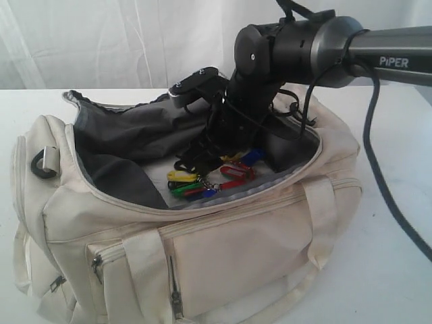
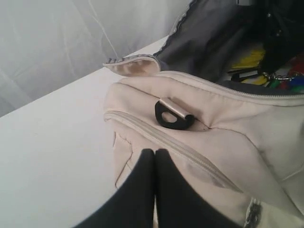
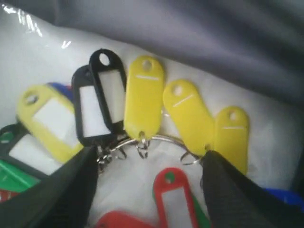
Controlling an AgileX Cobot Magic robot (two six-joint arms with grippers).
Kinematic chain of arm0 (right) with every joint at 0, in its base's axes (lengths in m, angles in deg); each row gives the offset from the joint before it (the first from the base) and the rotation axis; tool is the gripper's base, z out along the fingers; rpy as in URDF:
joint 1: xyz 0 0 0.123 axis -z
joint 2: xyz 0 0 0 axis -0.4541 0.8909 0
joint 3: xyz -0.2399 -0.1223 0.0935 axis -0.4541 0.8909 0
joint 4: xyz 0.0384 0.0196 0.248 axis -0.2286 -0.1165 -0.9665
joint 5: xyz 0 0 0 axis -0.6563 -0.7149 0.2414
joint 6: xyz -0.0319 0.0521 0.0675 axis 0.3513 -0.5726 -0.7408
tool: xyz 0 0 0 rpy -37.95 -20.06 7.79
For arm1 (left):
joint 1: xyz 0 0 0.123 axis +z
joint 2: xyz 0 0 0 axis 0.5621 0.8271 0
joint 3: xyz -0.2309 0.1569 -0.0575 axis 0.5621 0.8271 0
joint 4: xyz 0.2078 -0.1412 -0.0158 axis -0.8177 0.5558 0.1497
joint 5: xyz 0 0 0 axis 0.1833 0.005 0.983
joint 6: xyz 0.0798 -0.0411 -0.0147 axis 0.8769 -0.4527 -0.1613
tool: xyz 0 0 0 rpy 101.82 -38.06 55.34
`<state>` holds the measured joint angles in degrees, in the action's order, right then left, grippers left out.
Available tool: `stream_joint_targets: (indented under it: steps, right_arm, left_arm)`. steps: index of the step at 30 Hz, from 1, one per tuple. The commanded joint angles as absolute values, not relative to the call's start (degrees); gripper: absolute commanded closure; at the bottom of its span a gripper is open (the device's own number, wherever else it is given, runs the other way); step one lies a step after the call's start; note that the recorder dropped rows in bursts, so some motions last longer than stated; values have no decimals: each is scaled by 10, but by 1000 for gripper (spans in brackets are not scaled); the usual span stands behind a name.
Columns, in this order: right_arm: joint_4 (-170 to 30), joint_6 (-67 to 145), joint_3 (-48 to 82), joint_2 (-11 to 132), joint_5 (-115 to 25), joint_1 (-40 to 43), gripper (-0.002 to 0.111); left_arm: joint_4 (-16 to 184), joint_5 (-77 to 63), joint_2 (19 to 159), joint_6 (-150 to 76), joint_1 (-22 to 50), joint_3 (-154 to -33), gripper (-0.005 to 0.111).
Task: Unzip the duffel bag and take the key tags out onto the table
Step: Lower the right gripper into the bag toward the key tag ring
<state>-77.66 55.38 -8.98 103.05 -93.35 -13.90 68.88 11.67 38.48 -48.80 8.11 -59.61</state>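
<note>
Two grippers to account for from my seat. The left gripper (image 2: pixel 155 154) has its fingers pressed together with nothing between them. It hangs just off the end of the duffel bag (image 1: pixel 236 250) near a black strap ring (image 2: pixel 173 118), and I cannot tell whether it touches the fabric. The right gripper (image 3: pixel 149 159) is down inside the unzipped main opening. In the exterior view the arm's own bulk hides its fingertips, so I go by its wrist camera. There the two fingers (image 3: pixel 71 190) stand wide apart on either side of the metal ring (image 3: pixel 161 137); whether a tip touches the ring I cannot make out. The key tags (image 3: pixel 142 95) lie fanned on the pale bottom of the bag, not out on the table (image 1: pixel 391 270). Yellow, black, red and green ones are plain, while the blue ones are mostly covered or cut off. Grey lining (image 1: pixel 128 142) folds over the far part of the interior and hides whatever lies under it.
</note>
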Motion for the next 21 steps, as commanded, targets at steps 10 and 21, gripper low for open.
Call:
stream_joint_targets:
  steps: [10, 21]
  right_arm:
    - [-773, 560, -92, 1022, -923, -136, 108]
    - [-782, 560, -93, 896, -901, -136, 108]
  left_arm:
    - [686, 103, 381, -497, 78, -591, 107]
    - [686, 100, 381, -497, 78, -591, 107]
